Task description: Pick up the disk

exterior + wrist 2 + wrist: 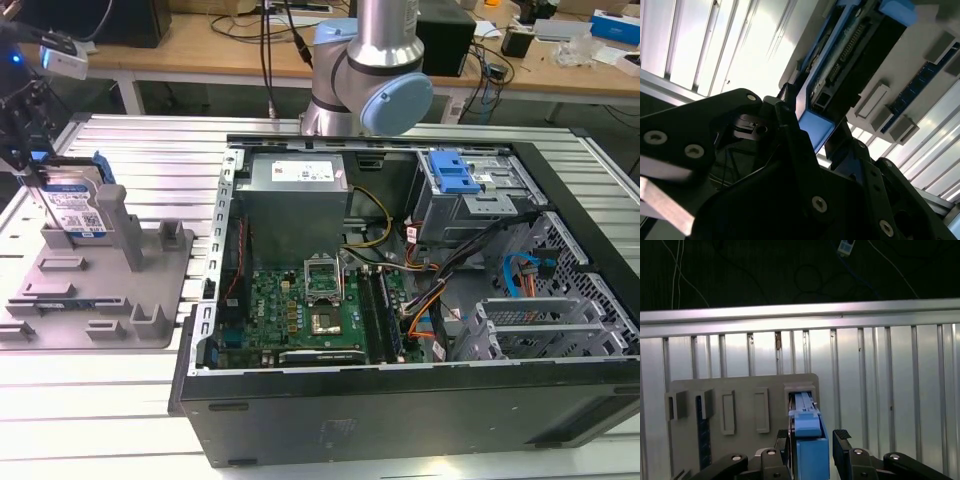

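Closest in, the gripper is seen in the first wrist view, its black fingers set narrowly apart either side of the disk. A sliver of gap is left on one side, so it is judged not clamped. The disk is stood on edge in the grey fixture, so its top is offered for grasping. Its label face is given by the exterior view; the edge-on straddle is supplied by both wrist views.

The gripper is sitting mid-frame at the blue end of the disk. The disk is standing in a grey fixture.
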Robot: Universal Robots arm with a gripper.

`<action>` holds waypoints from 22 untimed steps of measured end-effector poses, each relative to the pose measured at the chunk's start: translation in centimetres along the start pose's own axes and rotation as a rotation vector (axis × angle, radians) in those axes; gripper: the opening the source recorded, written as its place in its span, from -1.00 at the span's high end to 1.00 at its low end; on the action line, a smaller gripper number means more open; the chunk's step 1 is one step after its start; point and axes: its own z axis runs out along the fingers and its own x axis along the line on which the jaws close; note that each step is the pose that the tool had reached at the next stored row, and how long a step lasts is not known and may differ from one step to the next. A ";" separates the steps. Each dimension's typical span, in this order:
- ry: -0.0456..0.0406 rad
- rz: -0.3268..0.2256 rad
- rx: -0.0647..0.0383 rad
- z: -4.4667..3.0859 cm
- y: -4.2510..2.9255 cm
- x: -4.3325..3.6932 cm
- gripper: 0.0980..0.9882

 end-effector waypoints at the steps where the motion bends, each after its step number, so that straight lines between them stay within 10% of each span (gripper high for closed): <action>1: 0.0000 0.000 0.000 0.04 0.01 0.00 0.14; 22: 0.0003 -0.002 0.000 0.55 0.02 0.29 0.34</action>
